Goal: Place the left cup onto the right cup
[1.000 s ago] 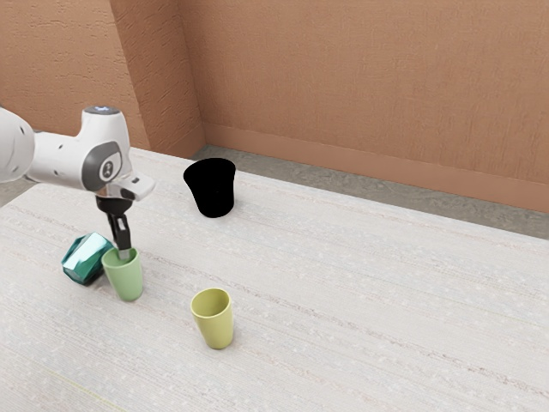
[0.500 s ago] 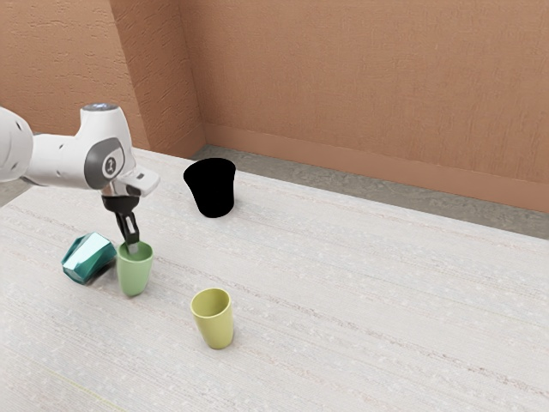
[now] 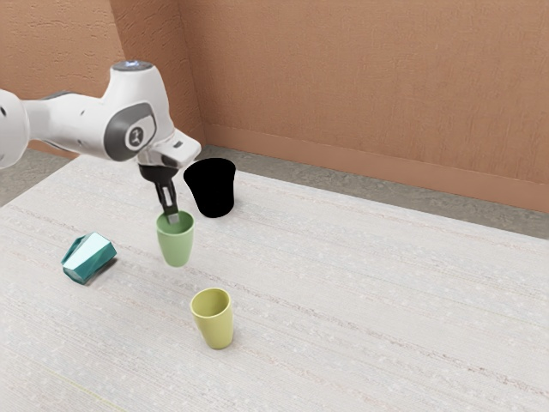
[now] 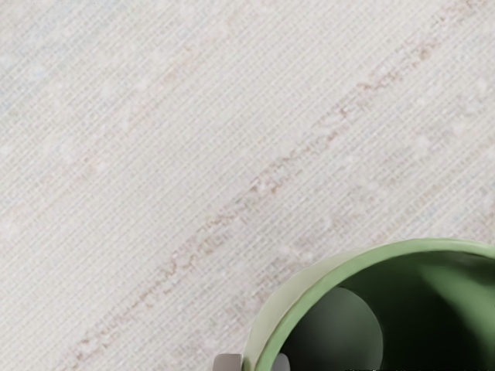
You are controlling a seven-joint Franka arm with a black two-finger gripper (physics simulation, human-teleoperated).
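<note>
Teal block (image 3: pixel 87 257) lies tipped over at the exterior view's left, on the table (image 3: pixel 386 283). Next along, my claw (image 3: pixel 174 220) is pinching the green cup (image 3: pixel 175 242) by its rim, upright, hanging off the tabletop. A black cup (image 3: pixel 212 186) stands just behind. The yellow cup (image 3: pixel 212 318) stands in front, apart.

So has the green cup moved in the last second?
Yes: the green cup rose and went toward the exterior view's right, away from the teal block.
</note>
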